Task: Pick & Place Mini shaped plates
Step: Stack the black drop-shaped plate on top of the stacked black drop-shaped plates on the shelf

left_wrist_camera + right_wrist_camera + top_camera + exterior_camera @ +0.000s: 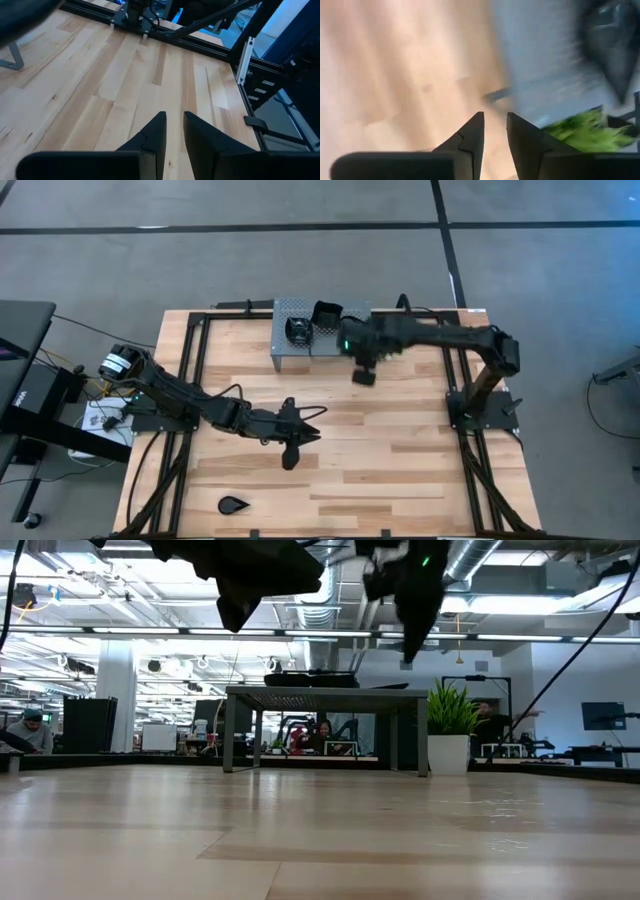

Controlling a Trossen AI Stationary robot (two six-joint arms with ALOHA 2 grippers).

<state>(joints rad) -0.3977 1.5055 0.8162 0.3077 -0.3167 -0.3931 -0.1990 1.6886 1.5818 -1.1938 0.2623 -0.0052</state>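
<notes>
Pale wooden planks of the surface (400, 450) fill the foreground at table height and stretch back to a black frame around the edges, with most of the boards bare. Next in bulk come the two dark arms: the left arm (190, 402) reaches in from the left side toward the middle of the surface, and the right arm (450, 340) stretches from its base at the right edge toward the far side. A grey perforated stand (283, 340) sits at the far middle of the surface, raised on legs in the low view, and it carries black mini shaped plates (298, 330) on its top; how many lie there is hard to tell. Beside the stand, toward the right in the low view, is a green potted plant (449, 710) in a pale pot. The left tool (297, 427) hangs over the centre of the boards, released, its two fingers (152, 137) parted by a narrow gap with nothing between them. The right tool (364, 370) hangs just in front of the stand's near right corner, also released and empty, its fingers (470, 137) slightly apart. Smallest of all, one teardrop plate (234, 504) lies alone on the near left part of the surface, well apart from both tools and the stand.
</notes>
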